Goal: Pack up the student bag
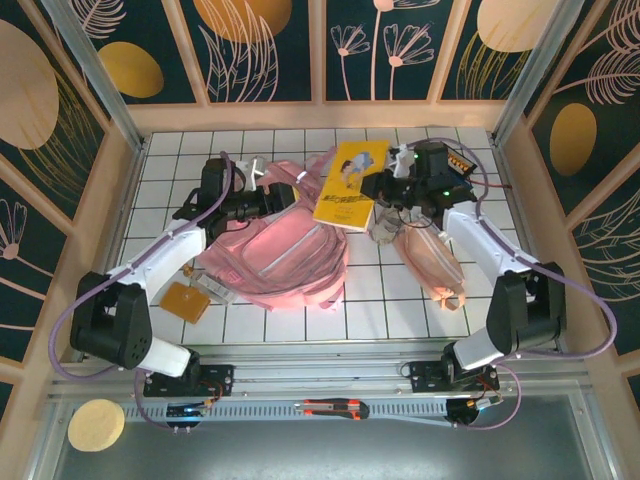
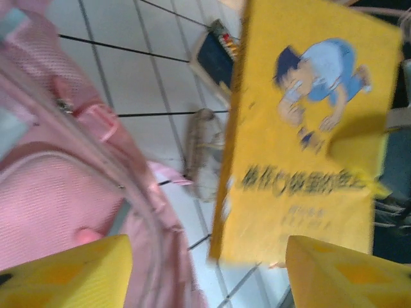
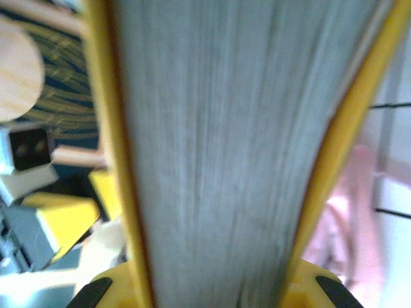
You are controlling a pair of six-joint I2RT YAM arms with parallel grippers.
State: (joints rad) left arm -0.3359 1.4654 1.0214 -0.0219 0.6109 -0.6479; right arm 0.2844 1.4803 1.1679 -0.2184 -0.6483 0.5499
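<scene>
Book headed for the backpack (image 1: 285,250)
Right gripper (image 3: 205,295) clamps the book (image 1: 350,185); left gripper (image 2: 205,276) gapes empty. Hold the backpack's mouth wide, then slide the book in edge-first.

Large pink fabric backpack (image 1: 290,255) lies on the white tiled tabletop (image 1: 380,300), yellow paperback book (image 1: 352,185) over its far-right corner, slim pale-pink pouch (image 1: 432,262) to its right.

Large pink backpack (image 2: 51,205) of matt mesh-woven cloth, thin yellow paperback book (image 2: 308,128) with smooth paper cover and matt pale page edges, white gridded tabletop (image 1: 400,300) smooth and faintly glossy, dull metal rail (image 1: 320,380) at its near edge.
</scene>
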